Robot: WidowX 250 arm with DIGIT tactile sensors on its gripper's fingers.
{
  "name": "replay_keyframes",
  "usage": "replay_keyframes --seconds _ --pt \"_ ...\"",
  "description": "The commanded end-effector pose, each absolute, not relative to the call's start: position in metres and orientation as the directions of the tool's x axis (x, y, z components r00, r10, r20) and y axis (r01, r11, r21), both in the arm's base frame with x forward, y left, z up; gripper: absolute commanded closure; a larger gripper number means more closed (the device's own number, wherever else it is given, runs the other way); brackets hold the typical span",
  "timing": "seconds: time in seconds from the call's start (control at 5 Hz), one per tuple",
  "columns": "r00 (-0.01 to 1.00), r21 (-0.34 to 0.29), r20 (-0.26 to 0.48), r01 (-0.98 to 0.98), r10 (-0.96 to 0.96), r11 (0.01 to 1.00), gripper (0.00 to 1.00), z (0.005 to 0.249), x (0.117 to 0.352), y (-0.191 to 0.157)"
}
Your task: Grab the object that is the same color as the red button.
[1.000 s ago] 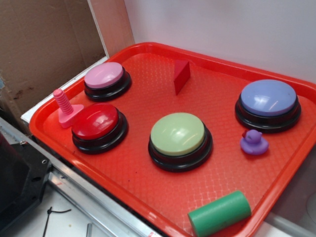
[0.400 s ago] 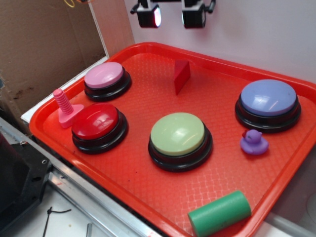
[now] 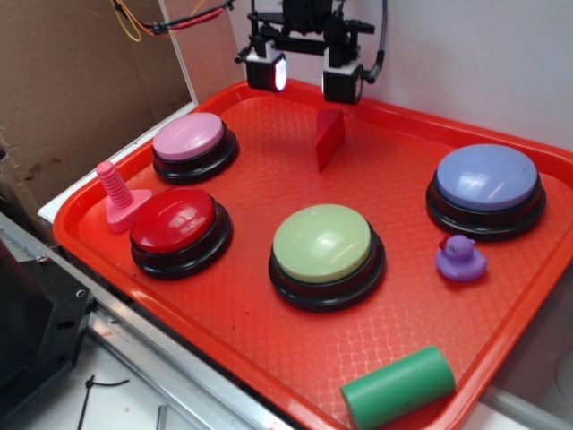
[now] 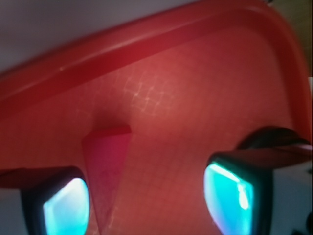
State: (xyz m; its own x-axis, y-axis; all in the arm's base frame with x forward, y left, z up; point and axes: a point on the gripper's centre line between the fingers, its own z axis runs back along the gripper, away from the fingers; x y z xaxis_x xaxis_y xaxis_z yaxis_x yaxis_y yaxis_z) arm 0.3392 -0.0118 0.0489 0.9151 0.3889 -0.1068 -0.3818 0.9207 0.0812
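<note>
The gripper (image 3: 304, 79) hangs above the far part of the red tray (image 3: 501, 345) with its jaws spread wide and nothing between them. Its two fingertips (image 3: 342, 83) are clear of every object. The red wedge block (image 3: 329, 138) stands on the tray just below and in front of the gripper, nearer one fingertip than the other, untouched. In the wrist view the red wedge block (image 4: 106, 166) lies beside one pad (image 4: 63, 208), off centre in the gap. The red button (image 3: 175, 219) sits near the tray's front left edge, well apart from the gripper.
</note>
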Motion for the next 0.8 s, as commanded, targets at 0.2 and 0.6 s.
replay_keyframes --seconds 0.2,0.6 --pt "0.921 0.136 -0.163 -0.334 0.354 0.933 1.0 0.027 0.333 -0.003" --pt "0.985 0.046 0.018 -0.172 0.172 0.984 1.0 0.111 0.334 -0.005"
